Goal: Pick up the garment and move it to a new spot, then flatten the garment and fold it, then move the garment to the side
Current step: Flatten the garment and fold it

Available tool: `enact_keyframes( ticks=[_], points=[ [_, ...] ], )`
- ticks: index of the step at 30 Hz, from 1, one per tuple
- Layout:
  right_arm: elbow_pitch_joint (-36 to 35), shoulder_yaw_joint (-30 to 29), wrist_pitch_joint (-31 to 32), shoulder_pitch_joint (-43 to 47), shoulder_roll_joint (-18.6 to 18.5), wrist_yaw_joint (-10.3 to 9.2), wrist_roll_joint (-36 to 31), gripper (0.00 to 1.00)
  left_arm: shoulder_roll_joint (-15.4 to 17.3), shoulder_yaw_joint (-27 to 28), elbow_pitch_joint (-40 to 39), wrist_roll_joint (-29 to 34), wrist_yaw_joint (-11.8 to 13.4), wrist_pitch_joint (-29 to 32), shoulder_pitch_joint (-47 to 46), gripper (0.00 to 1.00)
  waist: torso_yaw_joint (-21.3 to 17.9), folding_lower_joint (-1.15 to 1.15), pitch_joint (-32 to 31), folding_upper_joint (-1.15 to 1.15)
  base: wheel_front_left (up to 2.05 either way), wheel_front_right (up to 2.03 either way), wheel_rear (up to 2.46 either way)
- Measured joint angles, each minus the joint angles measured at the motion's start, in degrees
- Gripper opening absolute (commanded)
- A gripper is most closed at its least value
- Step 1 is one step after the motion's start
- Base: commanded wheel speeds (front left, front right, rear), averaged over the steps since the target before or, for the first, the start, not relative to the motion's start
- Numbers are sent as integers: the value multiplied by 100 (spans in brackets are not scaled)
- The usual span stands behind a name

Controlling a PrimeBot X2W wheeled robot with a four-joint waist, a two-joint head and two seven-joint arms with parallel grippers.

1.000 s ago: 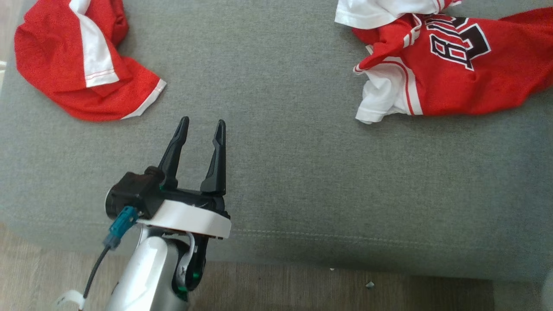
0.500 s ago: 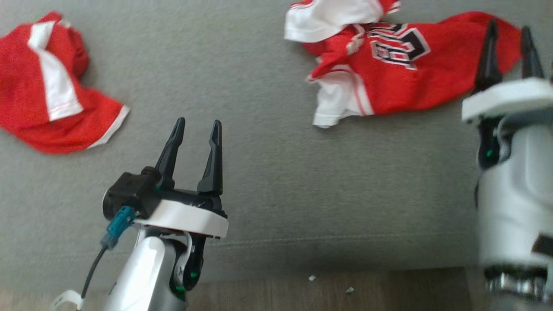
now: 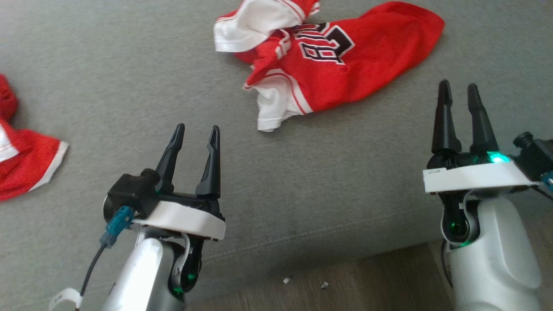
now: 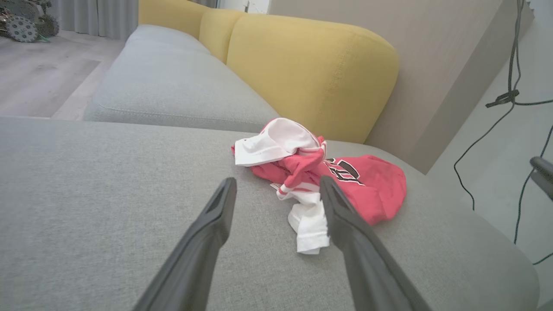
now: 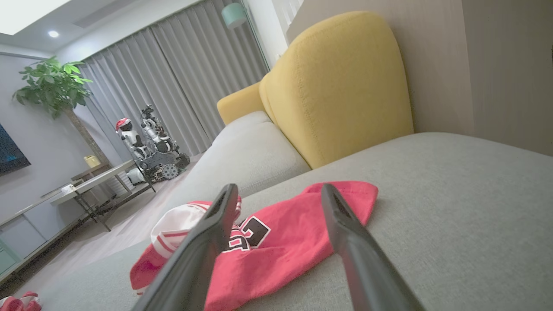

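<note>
**Both grippers empty, jersey waiting for the first lift**

The red jersey [image 3: 332, 60] lies crumpled on the gray seat [image 3: 345, 172], just in front of the yellow backrest [image 4: 311, 73]. Its lettering faces up and its white trim is bunched at the left end. Both grippers hang farther from the backrest than the jersey does. The left gripper [image 3: 197, 128] and the right gripper [image 3: 458, 85] each have their fingers spread, with nothing between them and no cloth touched. A second red garment [image 3: 26, 168] lies well off to the left.

The step in hand looks like the first pickup. It would go best with a reach toward the backrest and a descent onto a raised fold rather than the flat red panel. The soft seat probably gives, so fingers pressed flat could pinch upholstery instead of cloth. A firm bite on the bunched trim seems safest. The jersey should then lift fully clear before any carry, so it does not drag.
</note>
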Motion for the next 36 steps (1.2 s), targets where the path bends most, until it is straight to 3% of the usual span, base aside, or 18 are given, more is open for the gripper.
enact_keyframes(
  ticks=[5,12,19,24,25,26,27,33,36],
  points=[
    [-374,132,9,27,3,0,1,100,1,-53,321,98,-165,0,-92,100,-279,0,82,0,0,0,0],
    [-524,263,9,227,4,0,149,100,-4,-641,1484,408,-358,2,-809,100,-672,0,242,0,0,0,0],
    [-557,366,-10,225,5,0,209,100,-5,-722,2475,747,108,31,-1560,100,-1017,0,419,0,0,0,0],
    [-556,387,-60,225,5,0,297,100,-8,-755,3007,797,204,45,-1803,100,-1139,0,489,0,0,0,0],
    [-555,388,-68,225,5,0,318,100,-8,-760,3089,795,204,45,-1837,94,-1148,0,496,0,0,0,0],
    [-554,390,-82,225,5,0,319,100,-9,-761,3155,793,204,45,-1868,36,-1153,0,503,0,0,0,0],
    [-554,390,-104,225,5,0,319,100,-9,-759,3208,791,204,45,-1895,0,-1153,0,508,0,0,0,0],
    [-538,368,-110,224,5,0,319,100,-16,-676,3253,717,263,37,-2009,0,-1031,0,496,0,0,0,0],
    [-530,372,-111,224,5,0,318,100,-15,-474,2872,628,299,36,-1992,0,-921,0,457,0,0,0,0]
  ],
)
